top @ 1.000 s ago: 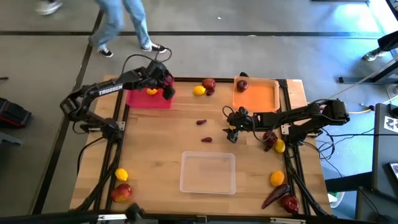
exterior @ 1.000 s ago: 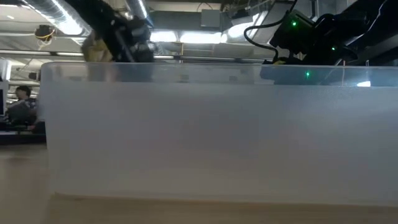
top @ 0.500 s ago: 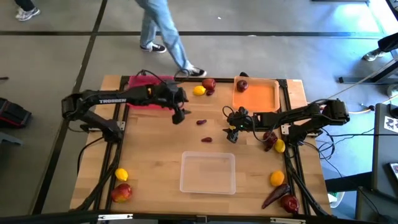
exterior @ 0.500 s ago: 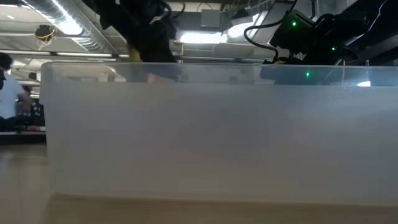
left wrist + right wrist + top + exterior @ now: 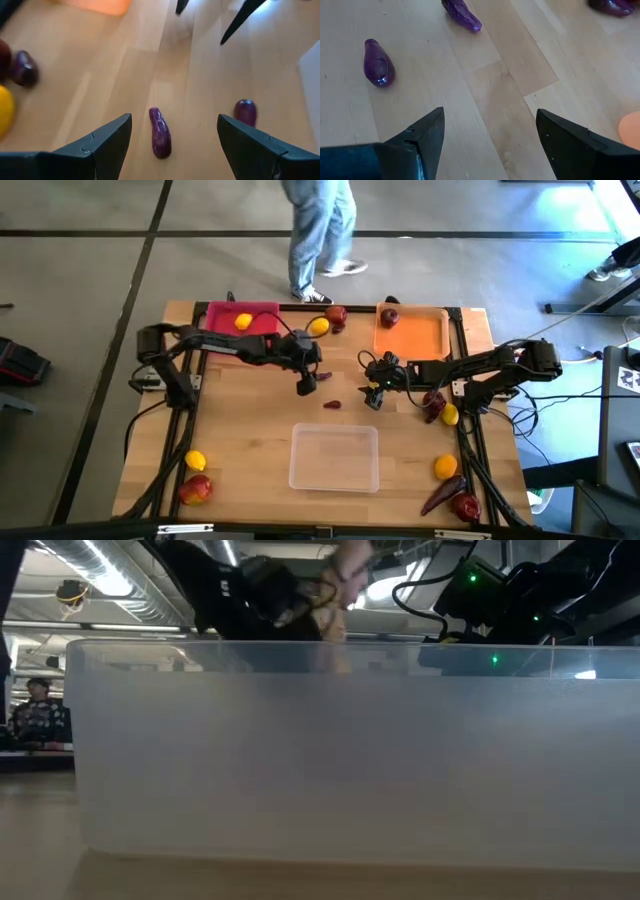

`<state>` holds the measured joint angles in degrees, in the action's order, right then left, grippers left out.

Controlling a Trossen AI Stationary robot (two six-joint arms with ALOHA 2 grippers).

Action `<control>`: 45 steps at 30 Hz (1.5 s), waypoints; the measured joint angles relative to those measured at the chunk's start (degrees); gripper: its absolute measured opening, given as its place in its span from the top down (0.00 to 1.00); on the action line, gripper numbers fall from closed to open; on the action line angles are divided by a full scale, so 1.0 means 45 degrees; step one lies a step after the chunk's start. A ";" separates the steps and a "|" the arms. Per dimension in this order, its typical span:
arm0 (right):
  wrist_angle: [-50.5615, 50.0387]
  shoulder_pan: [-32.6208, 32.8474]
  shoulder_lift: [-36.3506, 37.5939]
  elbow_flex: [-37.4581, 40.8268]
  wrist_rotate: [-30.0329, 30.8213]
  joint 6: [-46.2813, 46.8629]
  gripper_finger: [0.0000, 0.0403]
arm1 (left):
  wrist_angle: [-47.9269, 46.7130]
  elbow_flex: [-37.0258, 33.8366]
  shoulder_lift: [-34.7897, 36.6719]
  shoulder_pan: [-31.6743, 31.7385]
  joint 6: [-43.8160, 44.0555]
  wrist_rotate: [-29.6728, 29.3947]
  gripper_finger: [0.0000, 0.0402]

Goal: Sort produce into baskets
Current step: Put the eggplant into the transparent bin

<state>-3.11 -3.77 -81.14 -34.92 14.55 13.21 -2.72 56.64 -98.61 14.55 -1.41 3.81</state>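
Observation:
My left gripper [image 5: 307,385] hangs open above mid-table. A small purple pod [image 5: 160,132] lies on the wood between and below its fingers, untouched. A second pod [image 5: 245,111] lies nearer the clear basket [image 5: 334,457]. My right gripper [image 5: 374,398] waits open just right of both pods [image 5: 378,63] and holds nothing. At the far edge, the pink basket [image 5: 225,315] holds a yellow fruit [image 5: 243,322]. The orange basket [image 5: 415,335] holds a dark red fruit [image 5: 390,317]. A yellow fruit [image 5: 319,326], a red fruit [image 5: 336,313] and a small pod lie between these two baskets.
More produce [image 5: 445,412] lies at the near left corner [image 5: 195,475] and along the right edge, some under the right arm, with a long purple pod [image 5: 440,495] near the corner. A person's legs [image 5: 320,230] pass beyond the far edge. The clear basket's wall [image 5: 320,740] fills the low view.
My left gripper has swung from over the pink basket toward the table's right and near side and has come down. It now hangs over the purple pod at mid-table, still open. The person beyond the far edge has walked rightward.

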 joint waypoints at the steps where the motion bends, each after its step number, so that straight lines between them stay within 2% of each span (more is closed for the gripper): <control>1: 0.0000 0.0000 0.0000 0.0000 0.0000 0.0000 0.31 | 0.0155 -0.0003 -0.0261 -0.0007 -0.0032 -0.0001 0.28; 14: -0.0005 0.0000 0.0000 0.0000 0.0000 -0.0004 0.31 | 0.0880 -0.0003 -0.2037 -0.0039 -0.0733 -0.0057 0.30; 19: 0.0000 0.0000 0.0000 0.0000 0.0000 -0.0005 0.31 | 0.0923 -0.0013 -0.2242 -0.0034 -0.1115 -0.0083 0.41; 27: -0.0004 0.0000 0.0000 0.0000 0.0000 -0.0002 0.31 | 0.0987 -0.0004 -0.2392 0.0145 -0.2227 -0.0271 0.65; 34: -0.0017 0.0004 0.0000 0.0000 0.0000 -0.0004 0.31 | 0.0979 0.0011 -0.2689 0.0275 -0.2459 -0.0047 0.80; 39: -0.0044 0.0002 0.0000 0.0000 0.0000 -0.0003 0.31 | 0.0806 0.0008 -0.2446 0.0062 -0.2668 -0.0127 0.85; 45: -0.0045 0.0004 0.0000 0.0000 0.0000 -0.0002 0.31 | -0.0075 -0.0002 -0.0832 -0.0387 -0.2647 -0.0135 0.84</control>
<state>-3.32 -3.75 -81.14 -34.92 14.55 13.20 -3.06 56.63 -102.36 12.80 -13.32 3.20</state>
